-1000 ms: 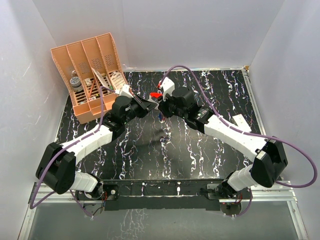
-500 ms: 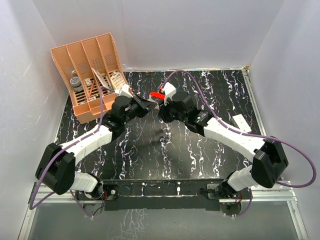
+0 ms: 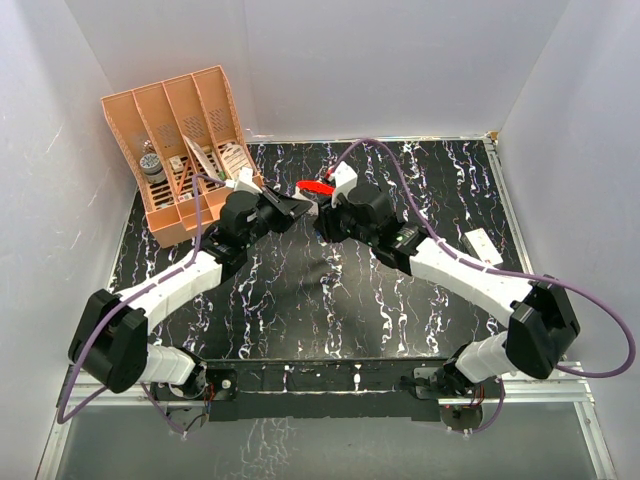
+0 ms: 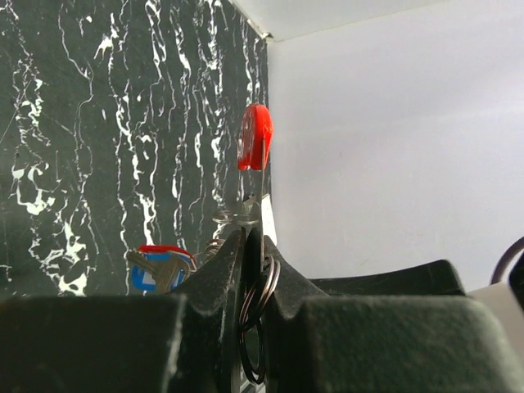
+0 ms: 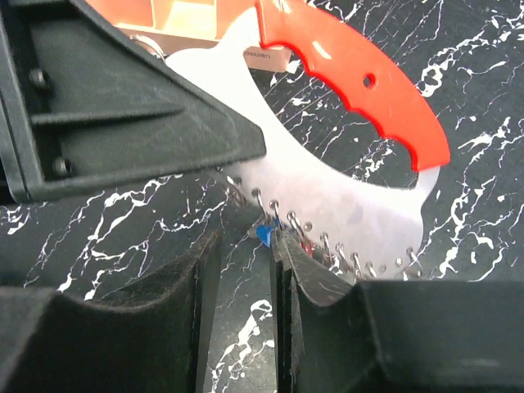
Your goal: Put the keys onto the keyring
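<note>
At the upper middle of the top view, I see the left gripper (image 3: 303, 206) clamped on the keyring (image 3: 316, 187), which sticks out red and white past its fingertips. The right gripper (image 5: 246, 242) has its jaws apart, with the blue key (image 5: 263, 237) just beyond one fingertip.

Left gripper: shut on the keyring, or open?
Shut on the keyring: in the left wrist view its fingers pinch the keyring's flat metal plate.
</note>
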Motion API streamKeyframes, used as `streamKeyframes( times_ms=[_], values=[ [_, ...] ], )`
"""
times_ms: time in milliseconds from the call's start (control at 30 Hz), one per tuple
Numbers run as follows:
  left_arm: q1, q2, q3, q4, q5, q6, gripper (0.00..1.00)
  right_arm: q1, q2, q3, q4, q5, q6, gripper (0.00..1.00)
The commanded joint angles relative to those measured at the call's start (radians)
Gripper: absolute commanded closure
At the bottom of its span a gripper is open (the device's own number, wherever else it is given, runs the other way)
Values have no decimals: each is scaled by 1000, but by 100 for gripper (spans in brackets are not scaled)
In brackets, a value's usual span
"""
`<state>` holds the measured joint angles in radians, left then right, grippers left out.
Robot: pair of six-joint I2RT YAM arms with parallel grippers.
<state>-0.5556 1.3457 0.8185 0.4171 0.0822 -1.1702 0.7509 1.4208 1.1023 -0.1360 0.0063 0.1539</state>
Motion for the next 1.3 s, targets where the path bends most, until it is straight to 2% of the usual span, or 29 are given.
streamKeyframes(
  times_ms=[0,267,533,700,933,1267],
  values=[
    [12,-59,-16,108,-33,-90,100,3,-102,-38,152,40,50,70],
    [15,-85,-88,197,-115,-221,100,4,-147,-53,188,89,54,70],
    [-17,-197,-153,116,-286,-324,100,3,-158,-80,242,69,78,71],
    [-59,-277,-183,91,-398,-330,100,2,-182,-124,290,25,73,71],
    [-79,-273,-190,97,-402,-341,100,3,-226,-196,384,-73,36,72],
    [-91,-241,-166,92,-401,-350,100,3,-176,-138,347,-187,49,72]
  ],
)
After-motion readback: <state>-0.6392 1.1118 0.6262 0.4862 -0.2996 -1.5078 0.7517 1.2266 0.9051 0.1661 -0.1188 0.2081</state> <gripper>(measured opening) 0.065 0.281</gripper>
